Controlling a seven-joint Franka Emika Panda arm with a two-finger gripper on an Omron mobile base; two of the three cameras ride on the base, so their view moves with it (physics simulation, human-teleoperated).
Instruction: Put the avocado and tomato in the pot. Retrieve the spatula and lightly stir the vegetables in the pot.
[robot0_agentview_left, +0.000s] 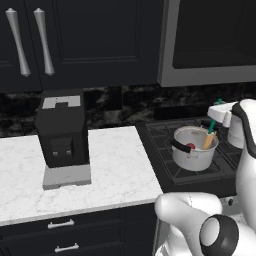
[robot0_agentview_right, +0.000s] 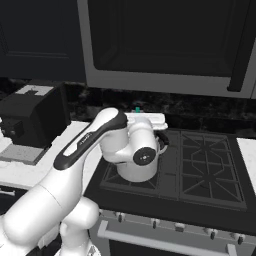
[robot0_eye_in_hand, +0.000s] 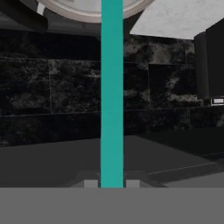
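Over on the stove, the shiny steel pot (robot0_agentview_left: 194, 149) with black handles has the small dark red tomato (robot0_agentview_left: 190, 146) inside; can't spot the avocado. Gripper (robot0_eye_in_hand: 111, 183) is clamped tight on the teal-handled spatula (robot0_eye_in_hand: 111, 92), yellow head down in the pot. Only the stirring looks left.

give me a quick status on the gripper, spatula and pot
Gripper shut on the spatula handle. Spatula head down inside the pot on the stove, tomato beside it. Avocado can't be made out. Nothing blocking the pot.
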